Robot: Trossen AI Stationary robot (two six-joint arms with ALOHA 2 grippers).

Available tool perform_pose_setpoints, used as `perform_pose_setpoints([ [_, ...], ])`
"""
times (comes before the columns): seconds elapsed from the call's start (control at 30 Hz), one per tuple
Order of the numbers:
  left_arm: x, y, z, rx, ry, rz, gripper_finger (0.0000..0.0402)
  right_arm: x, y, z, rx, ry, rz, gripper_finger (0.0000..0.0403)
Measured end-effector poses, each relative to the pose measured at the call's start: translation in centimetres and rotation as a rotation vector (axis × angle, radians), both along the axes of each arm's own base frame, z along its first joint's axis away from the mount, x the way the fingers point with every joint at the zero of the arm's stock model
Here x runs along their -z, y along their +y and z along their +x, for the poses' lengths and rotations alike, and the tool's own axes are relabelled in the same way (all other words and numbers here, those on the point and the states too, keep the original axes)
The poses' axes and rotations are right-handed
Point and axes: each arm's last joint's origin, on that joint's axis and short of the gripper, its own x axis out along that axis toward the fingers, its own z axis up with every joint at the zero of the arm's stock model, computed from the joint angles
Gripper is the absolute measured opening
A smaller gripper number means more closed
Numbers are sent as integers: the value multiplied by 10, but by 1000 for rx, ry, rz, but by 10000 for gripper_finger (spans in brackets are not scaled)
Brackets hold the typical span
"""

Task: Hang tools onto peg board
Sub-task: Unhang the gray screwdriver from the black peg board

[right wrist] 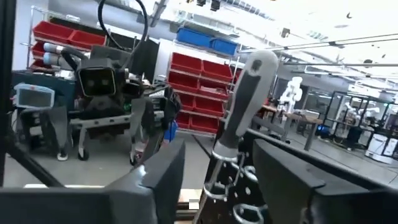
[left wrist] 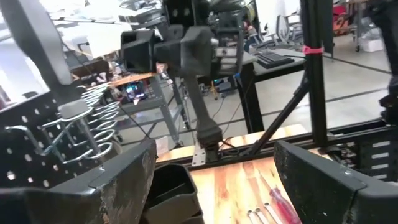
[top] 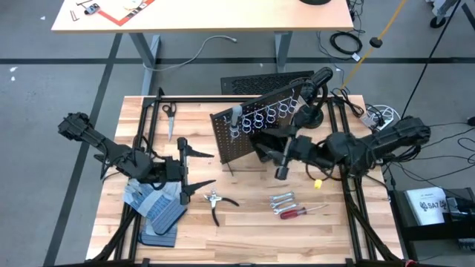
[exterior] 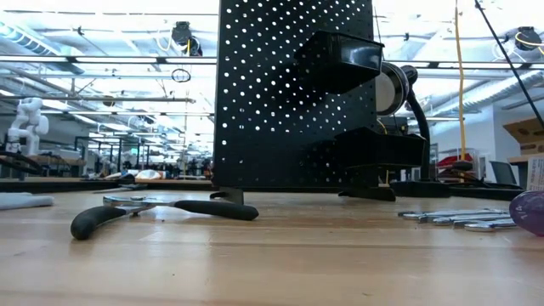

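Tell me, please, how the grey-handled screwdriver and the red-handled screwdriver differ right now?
The grey-handled screwdriver stands upright in a silver ring on the peg board; the red-handled screwdriver lies flat on the table. The grey one is beside the right tool; the red one lies untouched beside the wrenches. Both are screwdrivers.

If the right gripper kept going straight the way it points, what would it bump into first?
Most likely the grey-handled screwdriver. It stands upright in a ring of the peg board, right ahead between the right gripper's open fingers. How near it is, I cannot tell for sure.
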Motion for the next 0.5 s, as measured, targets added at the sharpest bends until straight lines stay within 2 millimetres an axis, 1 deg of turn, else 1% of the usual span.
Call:
perform_pose_setpoints([
  [0.17,0,3,1,-12,1,0,334,-11,-5,20,36,-16,17,241],
  [0.27,1,3,1,-11,11,6,334,-17,-8,32,43,-8,48,264],
  [0.37,3,2,1,-11,26,14,334,-24,-12,43,58,-16,75,275],
  [0.5,3,2,1,-11,23,-12,334,-29,-17,61,82,-20,94,275],
])
